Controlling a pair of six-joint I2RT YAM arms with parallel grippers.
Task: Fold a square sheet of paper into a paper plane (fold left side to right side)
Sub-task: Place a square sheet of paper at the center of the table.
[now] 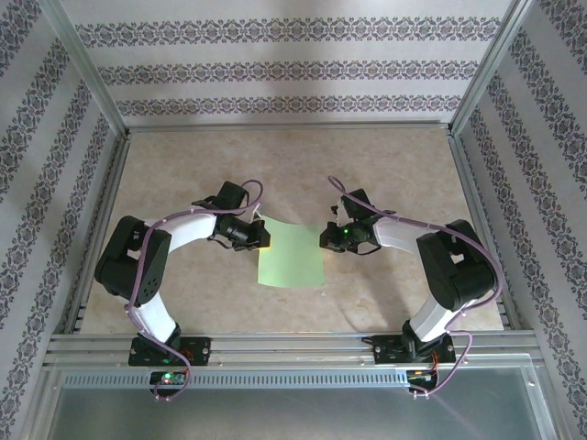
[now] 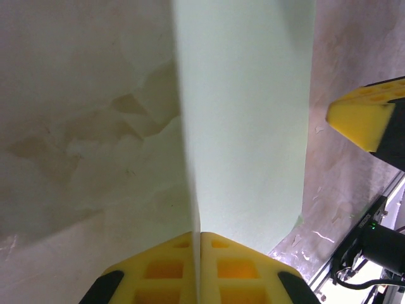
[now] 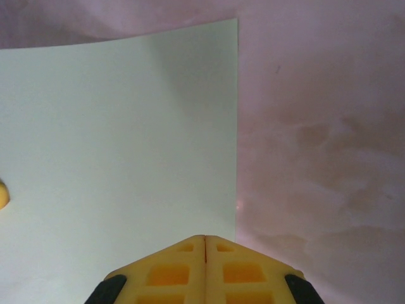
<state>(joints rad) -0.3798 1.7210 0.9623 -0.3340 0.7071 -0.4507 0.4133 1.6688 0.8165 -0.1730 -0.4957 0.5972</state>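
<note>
The light green square sheet of paper lies on the table between my two grippers, with its left edge lifted. In the left wrist view the sheet rises as a curved wall and its edge runs straight into my left gripper, which is shut on it. From above, the left gripper sits at the sheet's upper left corner. My right gripper is shut, its tips over the sheet just inside the right edge, with no paper seen between the jaws. From above, the right gripper is at the sheet's upper right.
The beige marbled table is bare around the sheet. Patterned walls and metal frame rails enclose it on three sides. The right gripper's yellow finger shows close to the sheet's far edge in the left wrist view.
</note>
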